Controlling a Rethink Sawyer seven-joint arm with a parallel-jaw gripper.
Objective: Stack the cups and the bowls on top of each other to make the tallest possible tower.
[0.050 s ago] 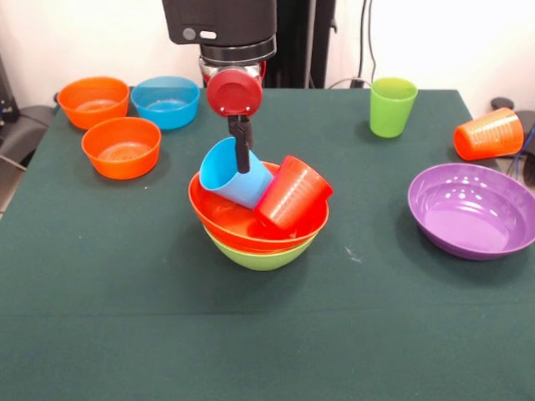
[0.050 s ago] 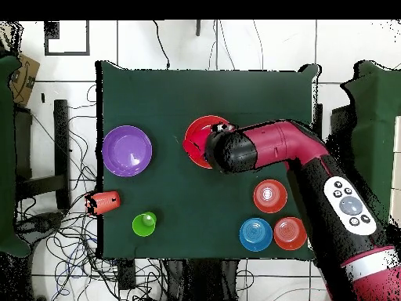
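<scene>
The tower (image 1: 261,230) is sitting nearest the camera, at the middle of the table (image 1: 125,317): a large lime green bowl (image 1: 259,255) with the orange-red bowl (image 1: 230,219) nested in it. Two cups are lying tilted inside, the light blue cup (image 1: 232,175) at about ten o'clock and the red cup (image 1: 292,194) leaning at two o'clock, touching each other. The gripper (image 1: 242,154) is reaching down into the light blue cup's mouth; whether it is gripping the rim I cannot tell.

Outward, the purple bowl (image 1: 472,209) is waiting at three o'clock, the orange cup (image 1: 489,134) lying on its side and the lime green cup (image 1: 393,106) standing upright at about two, and the three small bowls (image 1: 125,113) clustering at ten.

The step in hand seems to be leaving the blue cup tilted in the bowl. Next, it probably needs to be seated squarely, since tilted cups will not carry a further layer.
</scene>
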